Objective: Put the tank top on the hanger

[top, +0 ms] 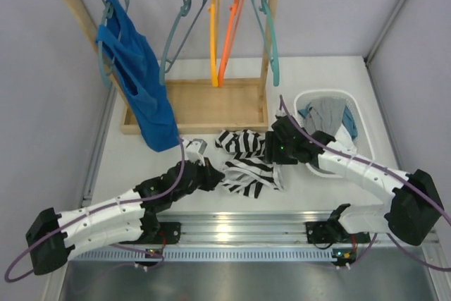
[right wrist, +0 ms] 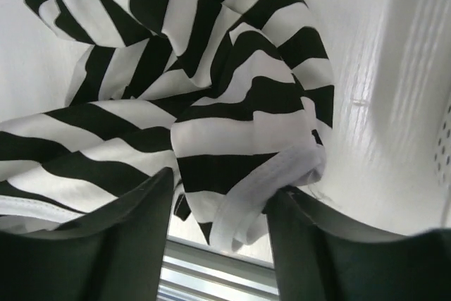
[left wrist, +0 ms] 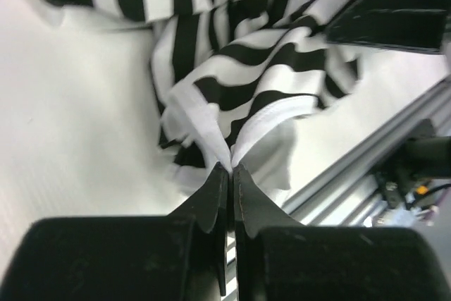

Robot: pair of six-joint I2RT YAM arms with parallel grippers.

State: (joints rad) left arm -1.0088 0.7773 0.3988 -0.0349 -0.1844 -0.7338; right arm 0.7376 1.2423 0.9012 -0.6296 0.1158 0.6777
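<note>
The black-and-white striped tank top (top: 246,163) lies crumpled on the table between my two grippers. My left gripper (top: 213,174) is at its left edge. In the left wrist view the left gripper (left wrist: 231,168) is shut on a white-edged fold of the tank top (left wrist: 239,68). My right gripper (top: 271,147) is at the tank top's right side. In the right wrist view the right gripper (right wrist: 222,185) is open, and a white-edged strap of the tank top (right wrist: 211,103) hangs between its jaws against the right finger. The slate blue-grey hanger (top: 176,33) hangs empty on the rack's rail.
The wooden rack (top: 197,107) stands at the back with a blue top (top: 137,82), a yellow hanger (top: 213,33), an orange hanger (top: 229,33) and a teal hanger (top: 271,40). A white basket (top: 352,103) with a grey garment (top: 325,114) is at the right. A metal rail (top: 239,230) runs along the near edge.
</note>
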